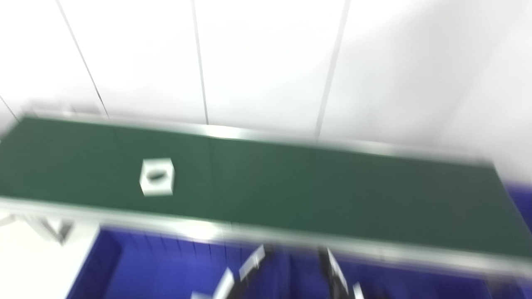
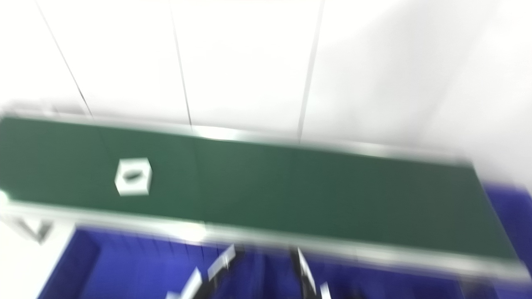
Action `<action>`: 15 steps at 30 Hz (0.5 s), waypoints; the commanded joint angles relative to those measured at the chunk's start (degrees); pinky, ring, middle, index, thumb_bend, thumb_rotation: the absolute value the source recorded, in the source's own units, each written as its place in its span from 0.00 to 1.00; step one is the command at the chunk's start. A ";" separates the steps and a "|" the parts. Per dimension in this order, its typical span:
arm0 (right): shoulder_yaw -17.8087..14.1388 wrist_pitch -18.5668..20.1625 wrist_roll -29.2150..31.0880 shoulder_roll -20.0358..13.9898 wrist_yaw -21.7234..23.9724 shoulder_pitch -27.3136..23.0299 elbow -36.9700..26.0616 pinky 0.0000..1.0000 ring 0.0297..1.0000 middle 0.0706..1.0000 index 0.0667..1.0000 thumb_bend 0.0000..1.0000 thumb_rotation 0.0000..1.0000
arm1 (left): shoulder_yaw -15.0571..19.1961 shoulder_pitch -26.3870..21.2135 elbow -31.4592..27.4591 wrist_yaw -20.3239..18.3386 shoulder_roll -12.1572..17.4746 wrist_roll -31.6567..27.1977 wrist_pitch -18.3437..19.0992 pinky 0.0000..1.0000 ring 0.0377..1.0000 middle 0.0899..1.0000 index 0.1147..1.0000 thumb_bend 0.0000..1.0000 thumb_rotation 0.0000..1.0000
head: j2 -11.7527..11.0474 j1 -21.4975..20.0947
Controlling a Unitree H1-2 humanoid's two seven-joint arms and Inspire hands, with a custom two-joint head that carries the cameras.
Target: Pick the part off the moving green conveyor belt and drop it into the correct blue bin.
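Honestly both views are pretty smeared, so take this with a grain of salt. The part (image 1: 156,177), a white blocky piece with a dark hole in its top, sits on the green conveyor belt (image 1: 316,187), off to the left and well beyond our hands, nothing touching it. At the very bottom edge we can see blurry bits of what we take to be the left hand (image 1: 243,270) and right hand (image 1: 338,276), low over the blue bin (image 1: 137,265), on the near side of the belt's metal rail (image 1: 124,212). We can't tell whether either one is spread or curled, only that neither is holding the part. What worries us: the belt is meant to be moving, so if we reach for where the part looks now we'd likely close on bare belt or knock it sideways. With the view this blurred we'd misjudge the position anyway. The near rail sits between our hands and the part, so a low reach could clip it. There's also more blue (image 1: 519,203) past the belt's right end, maybe a second bin, so picking the wrong one is a real risk. The belt surface is flat matte green, and the room behind is plain white wall panels (image 1: 266,62) with thin dark seams.
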 commanded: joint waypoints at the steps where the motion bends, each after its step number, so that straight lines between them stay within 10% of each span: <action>1: -0.13 -3.01 0.29 -0.10 -0.73 -1.09 -0.09 1.00 0.98 0.97 0.96 0.98 1.00 | -1.41 -1.80 0.60 2.68 -0.22 1.08 -2.05 0.88 0.91 0.89 0.89 0.86 0.88 | -0.10 0.26; 15: -2.12 -3.02 2.96 -1.15 1.58 -1.59 1.36 1.00 0.98 0.99 1.00 0.91 1.00 | -8.22 -5.70 5.37 10.49 -0.78 0.97 -2.06 0.84 0.87 0.88 0.85 0.86 0.88 | -2.03 4.06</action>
